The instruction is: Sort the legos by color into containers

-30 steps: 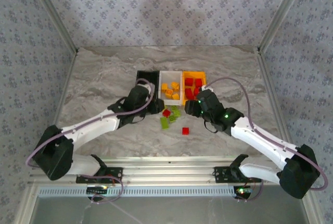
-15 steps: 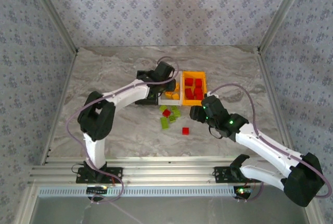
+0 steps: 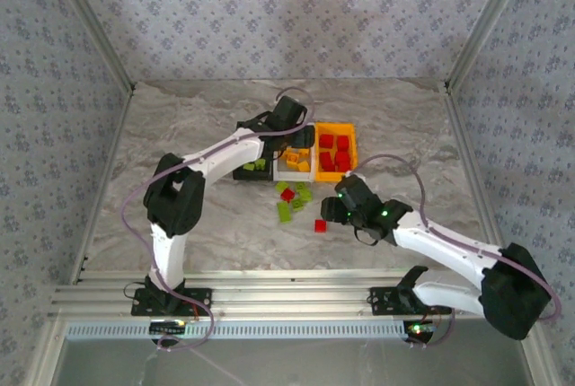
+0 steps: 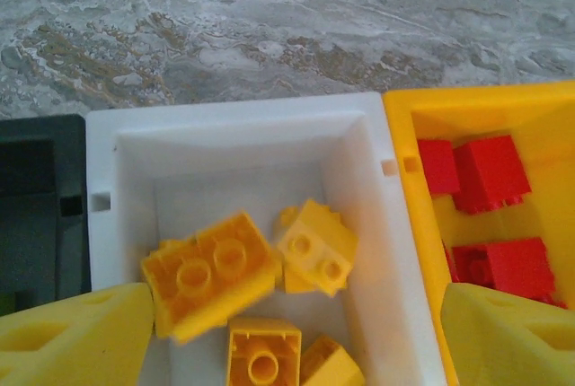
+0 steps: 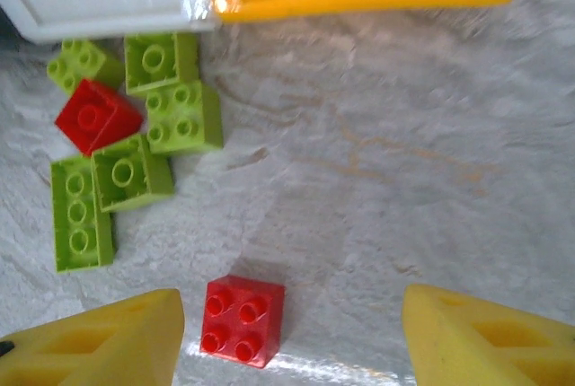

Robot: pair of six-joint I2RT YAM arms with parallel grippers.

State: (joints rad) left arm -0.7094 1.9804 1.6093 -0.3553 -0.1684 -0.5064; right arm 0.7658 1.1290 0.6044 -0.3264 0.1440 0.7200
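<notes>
My left gripper [image 3: 294,138] hangs open above the white bin [image 4: 377,224], nothing between its fingers [image 4: 81,337]. Several orange-yellow legos [image 4: 314,247] lie in that bin; one [image 4: 211,271] looks blurred. The orange bin [image 4: 409,148] to its right holds red legos [image 4: 490,171]. The black bin [image 3: 246,127] holds green legos [image 3: 254,165]. My right gripper [image 5: 292,314] is open and low over the table, a lone red lego [image 5: 243,320] below its fingers, nearer the left one. A pile of lime green legos [image 5: 175,117] with one red lego [image 5: 97,115] lies beyond it.
The three bins stand side by side at mid table, black, white, orange from left to right. The loose pile [image 3: 293,196] lies just in front of them. Bare marble table [image 3: 180,117] spreads on both sides, with patterned walls around.
My left arm swung from beside the loose pile up over the white bin. My right gripper drew back from the orange bin and came down toward the lone red lego.
</notes>
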